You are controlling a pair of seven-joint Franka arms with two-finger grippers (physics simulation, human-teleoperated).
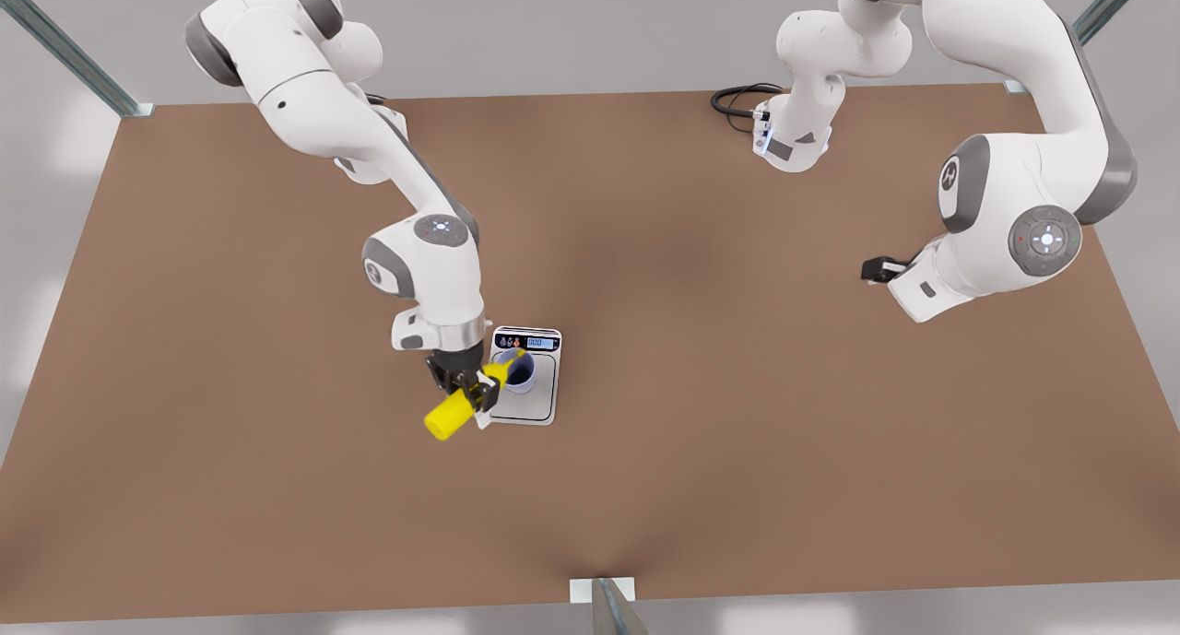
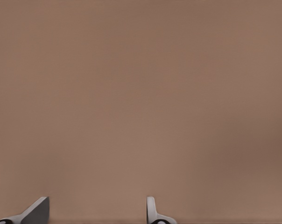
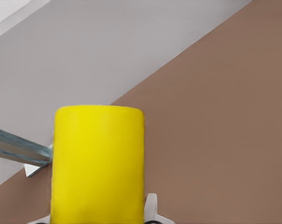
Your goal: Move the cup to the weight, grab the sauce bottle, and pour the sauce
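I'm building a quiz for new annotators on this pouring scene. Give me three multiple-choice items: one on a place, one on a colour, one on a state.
1. Where does the small lavender-blue cup stand?
A. on the flat silver-white scale
B. on the bare brown table
C. in a gripper

2. What colour is the cylindrical squeeze bottle?
A. red
B. yellow
C. green

3. What is the right gripper doing?
A. hanging open
B. resting on the table
C. holding the bottle tilted, nozzle toward the cup

Answers:
1 A, the cup sits on the scale's plate in the front view.
2 B, bright yellow in the front and right wrist views.
3 C, its fingers clamp the bottle's body; the left gripper waits open over the brown table.
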